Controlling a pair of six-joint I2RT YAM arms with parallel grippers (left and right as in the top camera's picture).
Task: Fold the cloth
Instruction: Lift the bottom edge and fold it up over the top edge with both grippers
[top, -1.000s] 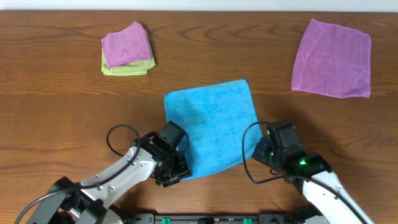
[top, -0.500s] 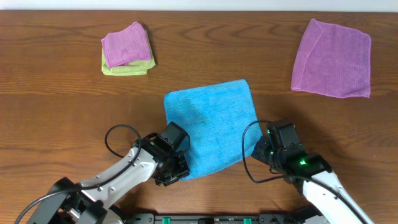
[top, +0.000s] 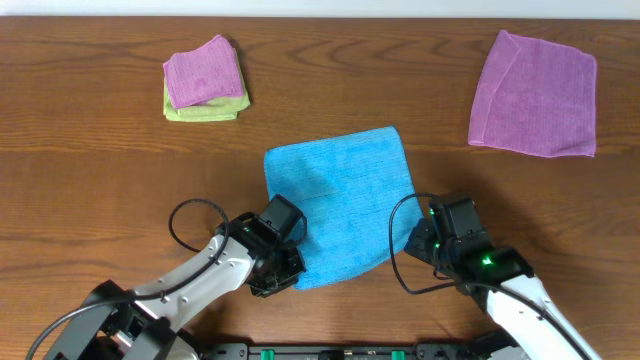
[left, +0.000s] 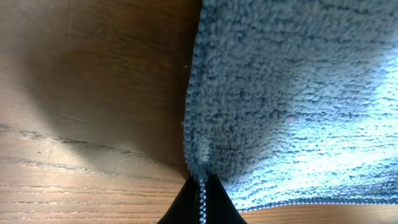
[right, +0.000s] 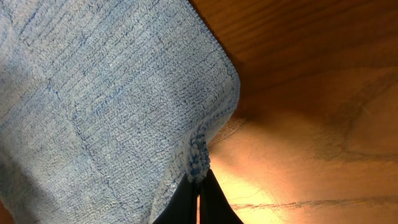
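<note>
Down-left of the big magenta cloth, the cloth lies spread open on the table, no fold made; my left jaws and right jaws each pinch tight on a near corner, so the whole fold is yet to do

Bright sky-blue ribbed cloth, spread nearly flat at table centre, both near corners pinched up.
</note>
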